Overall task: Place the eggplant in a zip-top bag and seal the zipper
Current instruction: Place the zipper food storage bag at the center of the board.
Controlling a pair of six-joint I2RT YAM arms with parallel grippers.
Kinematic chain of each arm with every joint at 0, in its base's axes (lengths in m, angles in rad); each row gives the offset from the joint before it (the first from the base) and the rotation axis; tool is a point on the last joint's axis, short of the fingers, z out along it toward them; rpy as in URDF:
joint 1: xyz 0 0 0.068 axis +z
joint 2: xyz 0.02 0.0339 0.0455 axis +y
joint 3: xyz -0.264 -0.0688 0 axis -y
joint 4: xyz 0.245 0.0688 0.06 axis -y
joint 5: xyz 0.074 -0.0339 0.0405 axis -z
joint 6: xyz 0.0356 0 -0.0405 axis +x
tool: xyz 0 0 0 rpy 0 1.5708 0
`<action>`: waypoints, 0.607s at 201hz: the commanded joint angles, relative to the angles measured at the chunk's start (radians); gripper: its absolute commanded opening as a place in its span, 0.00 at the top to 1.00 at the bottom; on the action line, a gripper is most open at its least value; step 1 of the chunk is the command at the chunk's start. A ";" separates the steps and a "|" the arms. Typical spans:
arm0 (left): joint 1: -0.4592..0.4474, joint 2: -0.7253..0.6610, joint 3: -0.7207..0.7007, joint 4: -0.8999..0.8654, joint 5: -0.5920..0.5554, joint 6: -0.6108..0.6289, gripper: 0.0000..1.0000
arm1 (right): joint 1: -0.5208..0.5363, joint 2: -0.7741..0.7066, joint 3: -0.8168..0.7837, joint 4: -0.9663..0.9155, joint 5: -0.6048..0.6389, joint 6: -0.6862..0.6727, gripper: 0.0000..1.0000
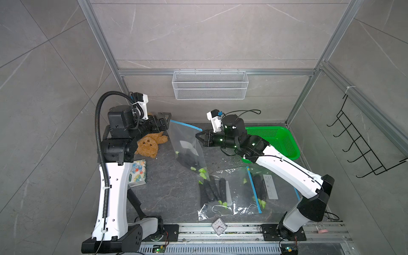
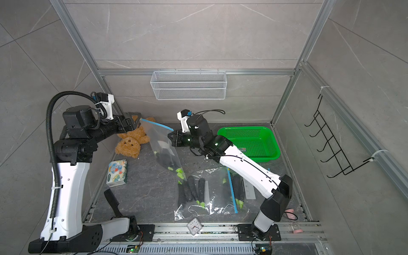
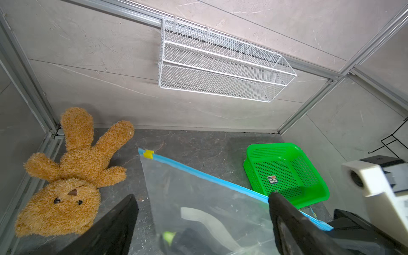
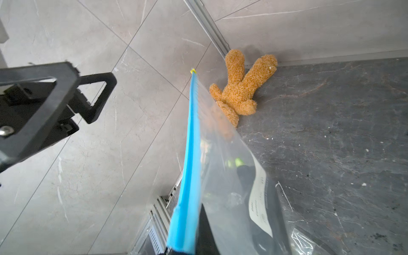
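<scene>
Two grippers, two different states. My right gripper (image 1: 199, 137) is clenched on one end of the blue zipper (image 1: 186, 125) of the zip-top bag (image 1: 188, 144), and the clear bag hangs below that taut strip. My left gripper (image 1: 165, 121) is spread wide and holds nothing. The zipper's far end, with its yellow slider (image 3: 149, 153), sits near it at three o'clock in both top views. In the right wrist view that end stands apart from both fingers.

The eggplant (image 1: 187, 160), dark with pale green caps, lies inside the bag in its lower part. That is seven o'clock from my right gripper and five o'clock from my left, well apart from both. I cannot tell whether the zipper is pressed shut along its whole run.

The teddy bear (image 1: 150, 143) lies on the table (image 1: 167, 198) at seven o'clock from my left gripper. The green basket (image 1: 284, 141) stands at three o'clock from my right one.
</scene>
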 commanded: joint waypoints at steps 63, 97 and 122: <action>0.006 -0.055 -0.122 0.102 0.083 -0.073 0.03 | -0.018 -0.062 -0.327 0.219 0.233 0.053 1.00; 0.006 -0.077 -0.163 0.112 0.081 -0.089 0.02 | -0.039 -0.085 -0.385 0.241 0.255 0.047 1.00; 0.006 -0.082 -0.169 0.095 0.081 -0.085 0.02 | -0.069 -0.110 -0.430 0.253 0.264 0.048 1.00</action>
